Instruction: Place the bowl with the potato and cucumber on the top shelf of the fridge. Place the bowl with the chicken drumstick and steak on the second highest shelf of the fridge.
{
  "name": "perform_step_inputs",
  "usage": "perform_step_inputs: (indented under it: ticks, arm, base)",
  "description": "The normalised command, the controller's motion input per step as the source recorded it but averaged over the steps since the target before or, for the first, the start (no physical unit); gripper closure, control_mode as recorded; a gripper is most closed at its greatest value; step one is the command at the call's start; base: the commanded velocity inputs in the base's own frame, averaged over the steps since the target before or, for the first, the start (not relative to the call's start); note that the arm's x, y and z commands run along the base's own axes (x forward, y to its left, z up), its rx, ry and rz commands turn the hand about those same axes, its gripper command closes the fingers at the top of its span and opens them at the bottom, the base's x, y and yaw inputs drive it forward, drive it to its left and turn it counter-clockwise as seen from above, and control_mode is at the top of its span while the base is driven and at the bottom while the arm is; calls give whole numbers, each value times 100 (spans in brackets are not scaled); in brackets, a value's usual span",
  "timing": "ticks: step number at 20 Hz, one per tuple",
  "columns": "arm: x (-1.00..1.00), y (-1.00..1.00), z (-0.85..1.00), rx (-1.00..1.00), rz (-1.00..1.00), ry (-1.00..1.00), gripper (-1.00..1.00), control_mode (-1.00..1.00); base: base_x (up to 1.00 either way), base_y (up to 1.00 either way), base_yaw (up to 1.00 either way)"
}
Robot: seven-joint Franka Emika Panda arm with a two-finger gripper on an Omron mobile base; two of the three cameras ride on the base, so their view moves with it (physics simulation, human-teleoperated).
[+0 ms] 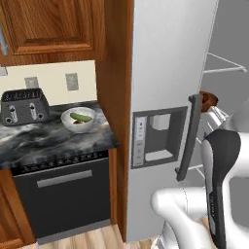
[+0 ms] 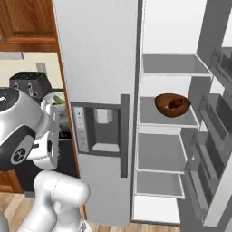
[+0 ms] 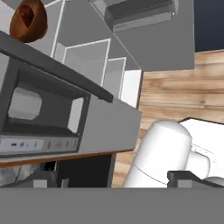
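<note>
At the left of the left base view, a toaster (image 1: 24,106) and the pale bowl (image 1: 78,119) holding the cucumber (image 1: 80,117) sit on the marbled counter (image 1: 44,141). Right of centre in the right base view, the brown bowl (image 2: 172,104) rests on the second highest shelf (image 2: 156,118), under the top shelf (image 2: 174,65). The gripper's jaws are spread wide.

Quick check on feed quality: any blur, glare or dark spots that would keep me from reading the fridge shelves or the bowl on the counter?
Right base view: even flat light, no glare, shelves crisp, brown bowl clear on the second highest shelf. Left base view: slightly soft; the bowl with the potato and cucumber readable on the counter, fridge interior mostly blocked by the door. Hand view: rolled, coarse, brown bowl at the top left corner.
</note>
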Motion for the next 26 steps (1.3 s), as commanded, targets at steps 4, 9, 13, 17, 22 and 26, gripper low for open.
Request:
perform_step_inputs:
  ticks: [4,9,13,17,22,26]
  arm:
    - [0,0,0,0,0,0,-100,100]
    - [0,0,0,0,0,0,-100,100]
    - [0,0,0,0,0,0,-100,100]
    - [0,0,0,0,0,0,-100,100]
    - [0,0,0,0,0,0,-100,100]
    - [0,0,0,0,0,0,-100,100]
  base:
    - [28,100,9]
    - [55,89,-1]
    - [71,51,-4]
    - [57,6,-1]
    - [46,0,0]
    - [55,0,0]
